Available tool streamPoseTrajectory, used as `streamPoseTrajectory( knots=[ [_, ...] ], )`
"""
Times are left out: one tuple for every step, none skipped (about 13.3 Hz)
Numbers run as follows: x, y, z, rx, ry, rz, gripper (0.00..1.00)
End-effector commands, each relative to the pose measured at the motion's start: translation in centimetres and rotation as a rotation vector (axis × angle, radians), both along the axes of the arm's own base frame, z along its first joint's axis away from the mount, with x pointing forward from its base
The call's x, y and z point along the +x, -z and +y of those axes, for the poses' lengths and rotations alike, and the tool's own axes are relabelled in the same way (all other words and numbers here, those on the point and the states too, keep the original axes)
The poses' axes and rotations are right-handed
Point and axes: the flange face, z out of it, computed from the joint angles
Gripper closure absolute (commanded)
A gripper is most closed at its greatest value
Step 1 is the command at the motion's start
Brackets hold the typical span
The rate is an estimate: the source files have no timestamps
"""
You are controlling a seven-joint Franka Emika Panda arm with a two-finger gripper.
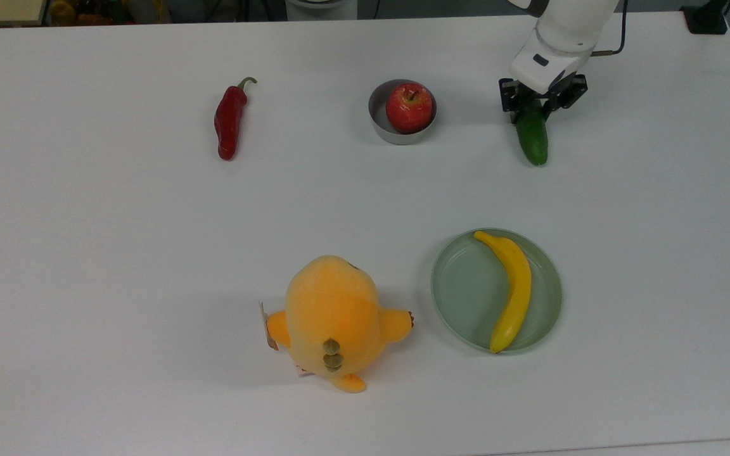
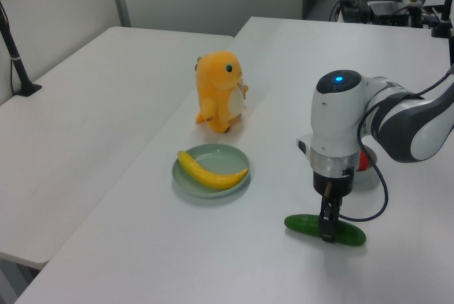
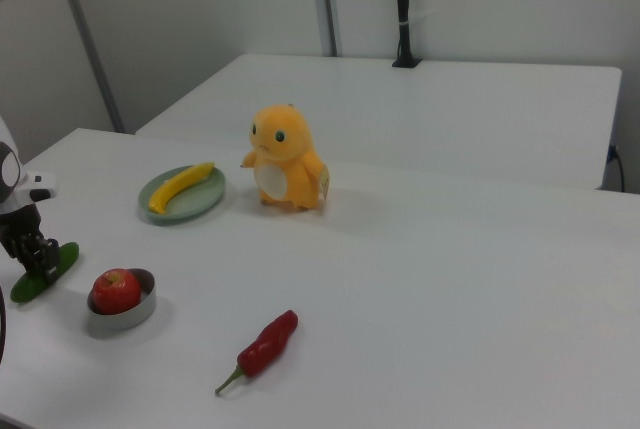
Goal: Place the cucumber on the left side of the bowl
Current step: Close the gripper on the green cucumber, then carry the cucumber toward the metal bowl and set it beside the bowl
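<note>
The dark green cucumber [image 1: 533, 140] lies flat on the white table at the top view's right of the grey metal bowl [image 1: 377, 120], which holds a red apple [image 1: 409, 107]. My gripper [image 1: 531, 109] points straight down over the cucumber's middle, its fingers pressed against both sides of it. In the left view the gripper [image 2: 327, 232] reaches table height at the middle of the cucumber [image 2: 349, 234]. In the right view the cucumber [image 3: 62, 257] sticks out past the gripper [image 3: 38, 259], to the right view's left of the bowl [image 3: 125, 317].
A red chili pepper [image 1: 229, 120] lies at the top view's left of the bowl. Nearer the front stand an orange plush toy [image 1: 333, 316] and a pale-green plate [image 1: 466, 285] holding a yellow banana [image 1: 514, 288]. Bare table lies between chili and bowl.
</note>
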Motion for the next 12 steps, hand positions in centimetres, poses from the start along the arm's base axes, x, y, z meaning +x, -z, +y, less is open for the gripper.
streamPoseTrajectory(
  knots=[
    [-0.4, -0.4, 0.1, -0.008, -0.015, -0.027, 0.87],
    [-0.3, -1.1, -0.2, -0.012, -0.015, -0.029, 0.87],
    [-0.7, -1.1, -1.0, -0.042, -0.017, -0.004, 0.87],
    [-1.1, -0.8, -1.7, -0.069, -0.037, 0.021, 0.87],
    [-1.5, -0.5, -2.5, -0.086, -0.054, 0.037, 0.87],
    [-1.2, 0.0, -3.5, -0.095, -0.043, 0.047, 0.87],
    [-0.8, 0.1, -4.3, -0.104, -0.034, 0.048, 0.87],
    [0.1, -0.1, -5.5, -0.112, -0.015, 0.042, 0.87],
    [0.7, -0.1, -6.3, -0.119, -0.006, 0.044, 0.87],
    [1.0, 0.1, -7.0, -0.13, 0.006, 0.052, 0.87],
    [1.1, 0.2, -7.7, -0.147, 0.016, 0.067, 0.87],
    [1.3, 0.2, -8.1, -0.163, 0.014, 0.066, 0.87]
  ],
)
